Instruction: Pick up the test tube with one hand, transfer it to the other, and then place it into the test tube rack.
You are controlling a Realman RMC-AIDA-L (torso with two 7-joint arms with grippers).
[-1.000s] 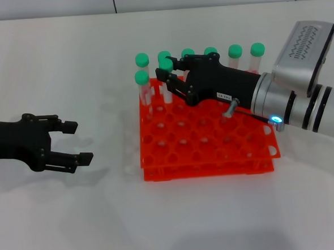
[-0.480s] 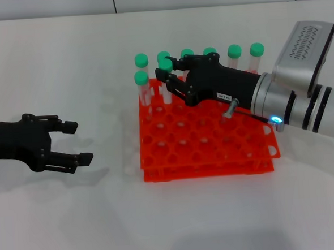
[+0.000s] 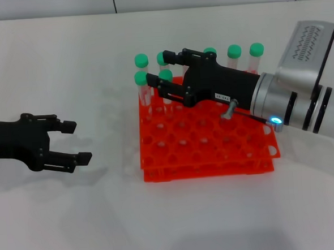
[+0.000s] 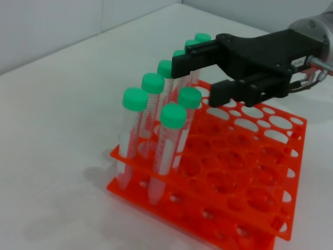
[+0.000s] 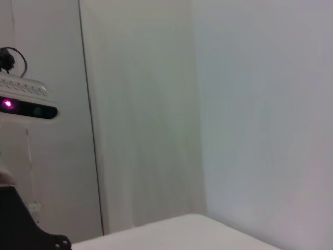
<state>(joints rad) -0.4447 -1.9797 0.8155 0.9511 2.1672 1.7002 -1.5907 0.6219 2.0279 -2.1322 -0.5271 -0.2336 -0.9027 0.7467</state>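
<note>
The orange-red test tube rack (image 3: 209,154) lies mid-table, also seen in the left wrist view (image 4: 244,205). The test tube (image 3: 165,76) with a green cap stands upright in the rack's second row (image 4: 190,97). My right gripper (image 3: 160,67), black with a white label, is open above the rack's back left corner (image 4: 197,79). One finger is on each side of that cap, and neither grips it. My left gripper (image 3: 77,142) is open, low over the table well left of the rack, with nothing in it.
Several more green-capped tubes (image 3: 234,52) fill the rack's back row, and one (image 3: 141,78) stands at the left end of the second row. The rack's front rows hold open holes. The right wrist view shows only a wall, part of the table, a black gripper part and a device (image 5: 28,99) with a purple light.
My right gripper has opened and let go of the test tube. The tube has sunk lower into its hole. The left arm has not moved.
</note>
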